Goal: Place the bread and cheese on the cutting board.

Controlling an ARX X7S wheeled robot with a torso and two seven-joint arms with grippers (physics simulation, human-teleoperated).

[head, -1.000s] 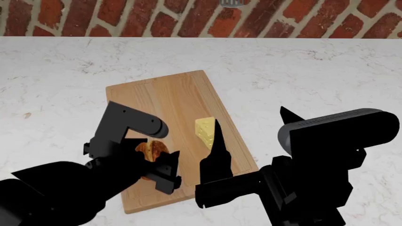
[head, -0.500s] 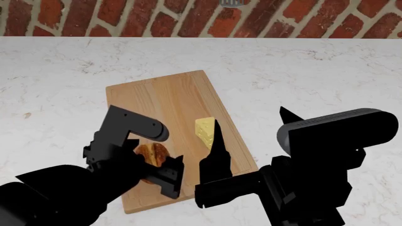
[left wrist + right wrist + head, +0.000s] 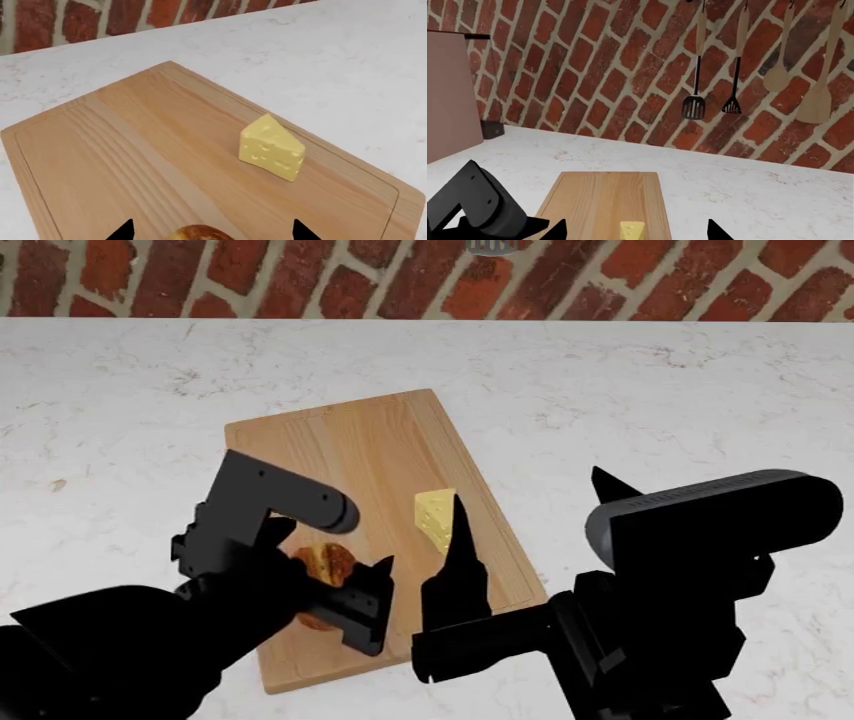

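The cutting board (image 3: 350, 440) lies on the white counter, long side running away from me. The bread (image 3: 324, 562) rests on its near left part, the cheese (image 3: 433, 516) stands on its right side. My left gripper (image 3: 327, 562) is open, its black fingers straddling the bread without closing on it; in the left wrist view the bread (image 3: 197, 233) shows between the wide-apart tips, with the cheese (image 3: 272, 148) farther along the board (image 3: 120, 145). My right gripper (image 3: 527, 485) hovers open at the board's near right, the cheese (image 3: 632, 229) ahead of it on the board (image 3: 607, 195).
White marble counter (image 3: 667, 400) surrounds the board, ending at a brick wall (image 3: 334, 280). In the right wrist view, dark spatulas (image 3: 694, 107) and wooden spoons (image 3: 816, 107) hang on the wall, and a tall brown panel (image 3: 450, 95) stands at the counter's end.
My left gripper shifted slightly around the bread, dipping toward me and then back. The bread, cheese and board stayed in place. The right arm barely moved.
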